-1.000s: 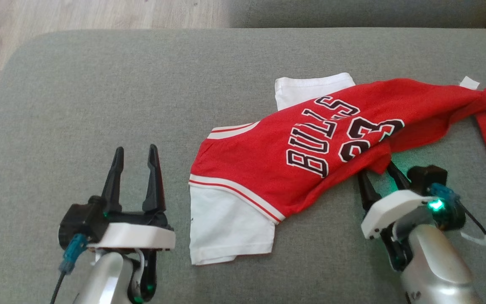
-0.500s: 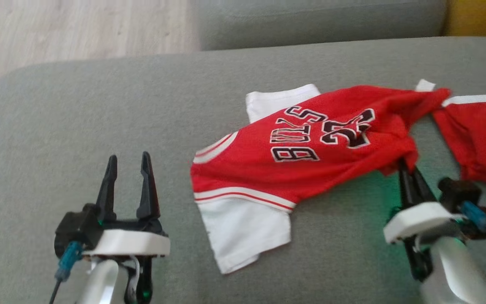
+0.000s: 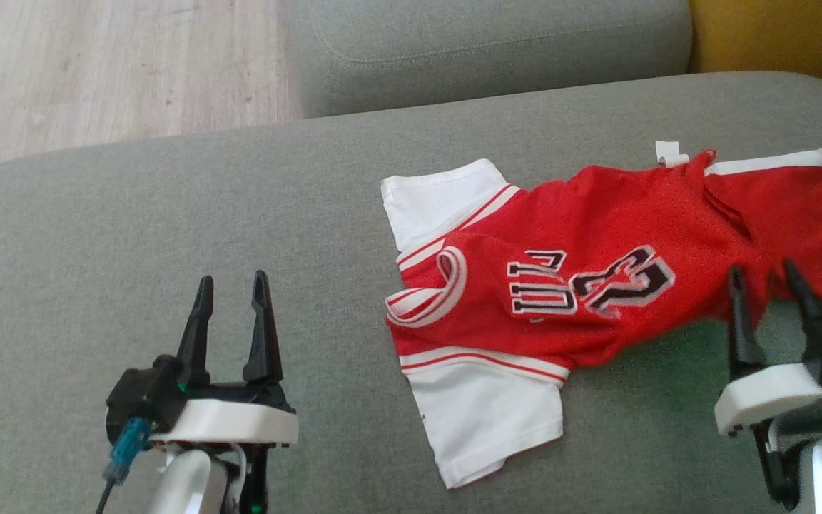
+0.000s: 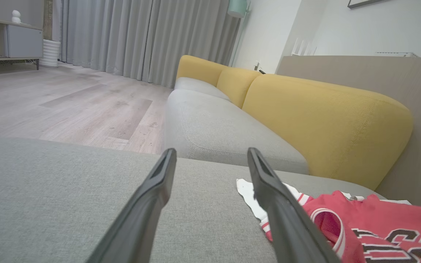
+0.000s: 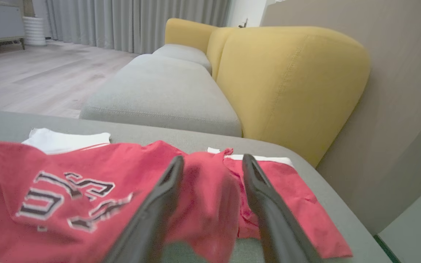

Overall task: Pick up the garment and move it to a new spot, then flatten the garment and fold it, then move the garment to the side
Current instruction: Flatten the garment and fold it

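Observation:
The garment point(image 3: 596, 285), a red jersey with white sleeves and black-and-white lettering, lies rumpled on the grey seat cushion point(image 3: 168, 214), right of centre. My right gripper point(image 3: 763, 275) stands open at the garment's lower right edge, its fingertips just at the red cloth. In the right wrist view, red fabric of the garment point(image 5: 68, 182) lies loose between and beyond the spread fingers of the right gripper point(image 5: 213, 159). My left gripper point(image 3: 229, 285) rests open on bare cushion, well left of the garment. The left wrist view shows the left gripper point(image 4: 211, 151) empty, with the garment point(image 4: 360, 226) at lower right.
A second grey seat cushion point(image 3: 489, 50) lies beyond, with yellow backrests point(image 5: 287, 80) along the far right. Wooden floor point(image 3: 97, 71) lies past the cushion's rounded far-left edge. Bare grey cushion stretches left and in front of the garment.
The head camera has swung right. My right gripper closed on the garment's lower edge, pulled it rightward, then opened; the cloth now lies more spread. The left gripper has shifted a little to the right.

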